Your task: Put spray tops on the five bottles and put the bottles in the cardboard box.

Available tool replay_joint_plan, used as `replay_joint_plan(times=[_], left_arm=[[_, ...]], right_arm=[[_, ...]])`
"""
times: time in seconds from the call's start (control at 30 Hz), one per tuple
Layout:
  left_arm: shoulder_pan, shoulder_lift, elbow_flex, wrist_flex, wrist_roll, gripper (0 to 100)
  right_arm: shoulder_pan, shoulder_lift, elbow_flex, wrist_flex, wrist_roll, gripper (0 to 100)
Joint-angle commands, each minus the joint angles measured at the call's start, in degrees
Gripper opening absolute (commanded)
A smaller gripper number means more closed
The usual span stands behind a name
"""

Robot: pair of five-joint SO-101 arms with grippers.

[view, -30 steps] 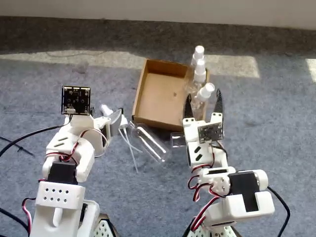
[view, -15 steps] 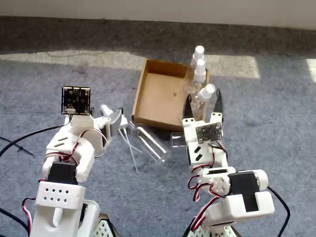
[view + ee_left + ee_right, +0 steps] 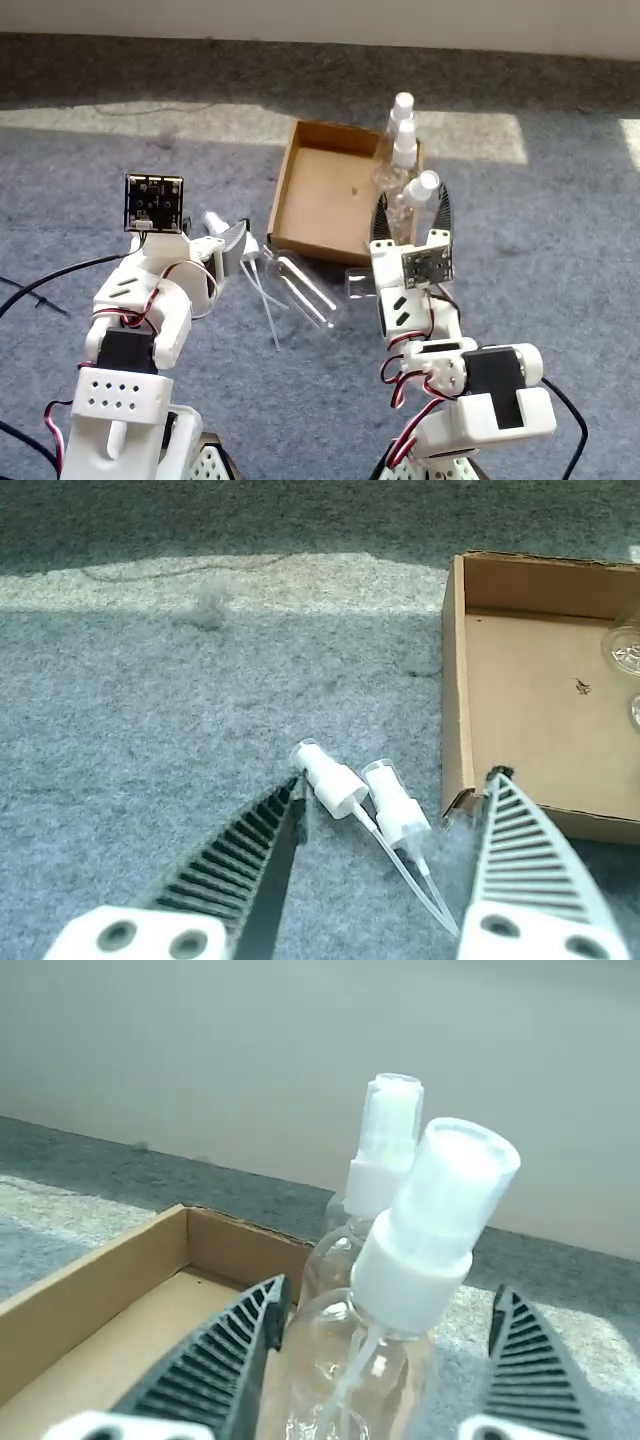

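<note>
The cardboard box [image 3: 322, 215] lies open on the grey carpet. Three clear bottles with white spray tops stand along its right wall; the nearest one [image 3: 415, 195] is between the fingers of my right gripper [image 3: 410, 212], which is open. The right wrist view shows that bottle [image 3: 400, 1300] with a gap on each side and a second capped bottle [image 3: 375, 1175] behind it. My left gripper [image 3: 396, 780] is open low over two loose spray tops [image 3: 335, 783] with thin tubes, left of the box. Two uncapped bottles [image 3: 300, 285] lie on the carpet in front of the box.
A short clear piece [image 3: 360, 283] lies by the right arm's base side of the box. The box floor [image 3: 545, 695] is bare on its left half. A pale wall runs along the far edge of the carpet.
The top of the nearest capped bottle has shifted a touch to the right between the right gripper's fingers. The left arm has kept still.
</note>
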Motion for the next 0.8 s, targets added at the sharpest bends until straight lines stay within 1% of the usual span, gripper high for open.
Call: replay_joint_plan(times=[0.0,0.1,0.3,0.37,0.53,0.63,0.77], left_arm=[[-0.7,-0.7,-0.2,-1.2,-0.3,26],[-0.7,-0.7,-0.2,-1.2,-0.3,26],[-0.7,-0.7,-0.2,-1.2,-0.3,26],[-0.7,-0.7,-0.2,-1.2,-0.3,26],[-0.7,-0.7,-0.2,-1.2,-0.3,26],[-0.7,-0.7,-0.2,-1.2,-0.3,26],[-0.7,-0.7,-0.2,-1.2,-0.3,26]], right_arm=[[0.8,-0.7,-0.2,0.3,-0.7,34.1],[0.8,-0.7,-0.2,0.3,-0.7,39.6],[0.7,-1.0,-1.5,0.5,-0.7,39.6],[0.7,-2.5,-1.8,3.4,-1.1,39.6],[0.7,-13.8,-1.9,17.5,-7.6,39.6],[0.5,-22.9,-2.5,27.1,-8.8,39.6],[0.6,-35.0,-6.8,43.2,-8.8,39.6]])
